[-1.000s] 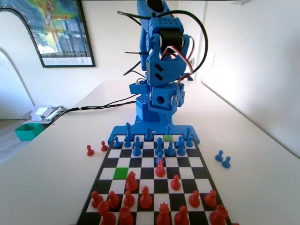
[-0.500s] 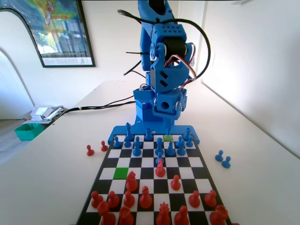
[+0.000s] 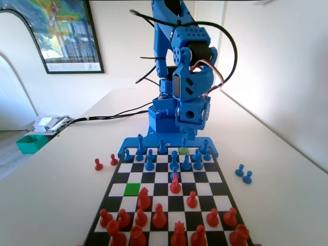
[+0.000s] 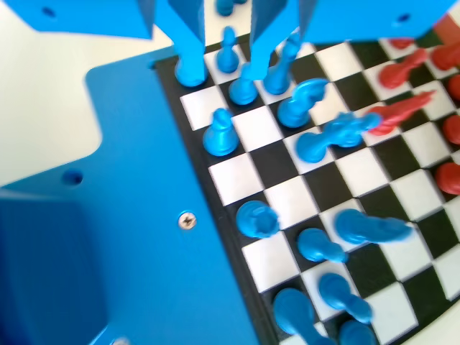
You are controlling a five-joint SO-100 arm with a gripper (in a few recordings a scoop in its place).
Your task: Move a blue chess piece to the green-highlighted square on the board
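**Claw** [image 3: 185, 137]: is being held low over the far rows of the board [image 3: 214, 177]. In the wrist view the claw [image 4: 226, 43] is being shown with its jaws nearly shut. Nothing is being pinched.

**Blue chess piece** [image 3: 183, 143]: is being taken as the likely candidate, standing upright just beneath the claw's tip in the fixed view. It cannot be told whether it is being touched. In the wrist view a slim blue piece [image 4: 228, 49] is being framed in the gap between the jaws; whether it is the same one cannot be told.

**Olive square** [image 3: 183, 151]: is being seen just nearer the camera than that piece.

**Other blue pieces** [image 3: 149, 163]: are being crowded closely around the claw on both sides.

**Red pieces** [image 3: 175, 185]: are being kept well clear of the claw, toward the camera.

**Green-highlighted square** [image 3: 132, 189]: is lying empty, well apart from the claw, nearer the camera and to the left in the fixed view.

**Table** [image 3: 61, 169]: is carrying the board.

**Step in hand, as judged**: the approach to a pick is being made; no piece is yet being lifted.

**Next move, as judged**: the jaws are to be centred on one piece, lowered without knocking its neighbours, and pressed together.
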